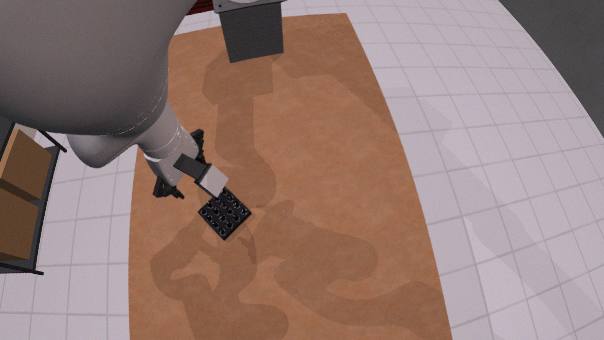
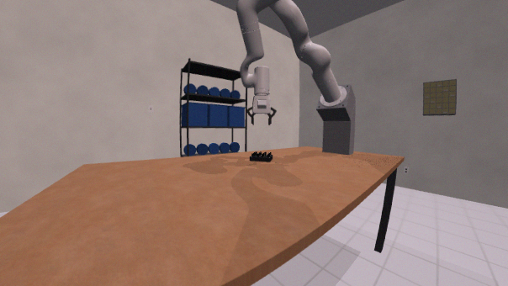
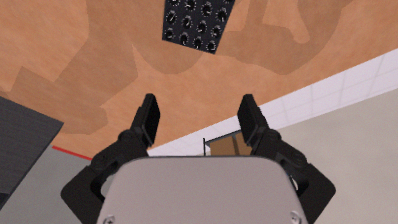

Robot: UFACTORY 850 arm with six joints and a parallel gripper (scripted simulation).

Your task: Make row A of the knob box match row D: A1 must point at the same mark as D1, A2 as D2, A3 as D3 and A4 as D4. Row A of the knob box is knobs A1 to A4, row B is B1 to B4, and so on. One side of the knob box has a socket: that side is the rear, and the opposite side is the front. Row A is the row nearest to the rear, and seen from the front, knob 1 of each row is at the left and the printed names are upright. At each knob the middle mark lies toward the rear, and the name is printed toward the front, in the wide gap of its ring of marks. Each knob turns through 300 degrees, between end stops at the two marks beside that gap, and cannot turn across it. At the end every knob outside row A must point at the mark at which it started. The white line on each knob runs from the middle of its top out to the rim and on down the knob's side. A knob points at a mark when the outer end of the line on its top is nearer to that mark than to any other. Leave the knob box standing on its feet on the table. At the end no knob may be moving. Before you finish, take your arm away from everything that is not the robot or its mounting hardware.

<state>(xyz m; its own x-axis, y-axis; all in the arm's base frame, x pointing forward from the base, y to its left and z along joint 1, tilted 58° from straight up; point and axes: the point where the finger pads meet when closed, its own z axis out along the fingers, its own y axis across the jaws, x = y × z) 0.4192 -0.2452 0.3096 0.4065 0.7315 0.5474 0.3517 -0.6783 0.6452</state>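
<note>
The black knob box (image 1: 226, 218) (image 2: 261, 158) (image 3: 192, 42) stands on the table (image 1: 320, 165) (image 2: 168, 202) (image 3: 45, 30). It carries rows of black knobs with white marks; its top edge is cut off in the wrist view. In the top view the wrist camera hides a little of its upper corner. The printed names, the socket and the exact mark each knob points at are too small to read. My gripper (image 2: 261, 123) (image 3: 199, 103) is open and empty. It hangs high above the table, to one side of the box, and touches nothing.
The arm's dark pedestal (image 1: 255, 32) (image 2: 337, 135) (image 3: 25, 145) stands on the table's far end. A shelf rack (image 2: 214, 98) with blue boxes and rolls is behind the table. The same rack also has brown boxes (image 1: 17, 215) (image 3: 222, 147), beyond the table's edge.
</note>
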